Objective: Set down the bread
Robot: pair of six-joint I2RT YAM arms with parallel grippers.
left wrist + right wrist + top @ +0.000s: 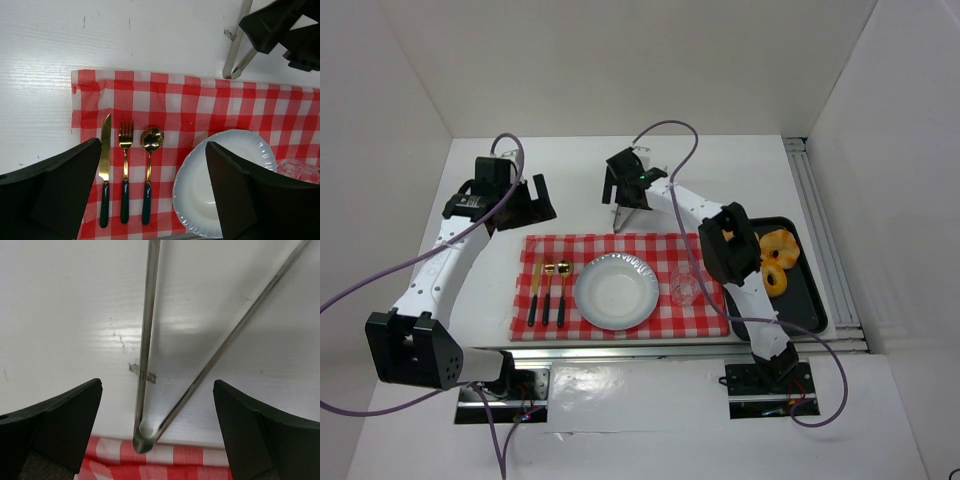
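Some bread (781, 243) in tray (812, 300), perhaps partly hidden by right arm (730, 250)

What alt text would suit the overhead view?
Seen from above, two white robot arms reach past a red checked cloth set with a white plate, gold cutlery and a glass. The right gripper hangs open over metal tongs; golden baked pieces sit in a black tray at right.

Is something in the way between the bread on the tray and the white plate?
Yes. A clear glass stands on the checked cloth, right between the plate and the black tray holding the bread. The right arm also hangs over the tray's left edge.
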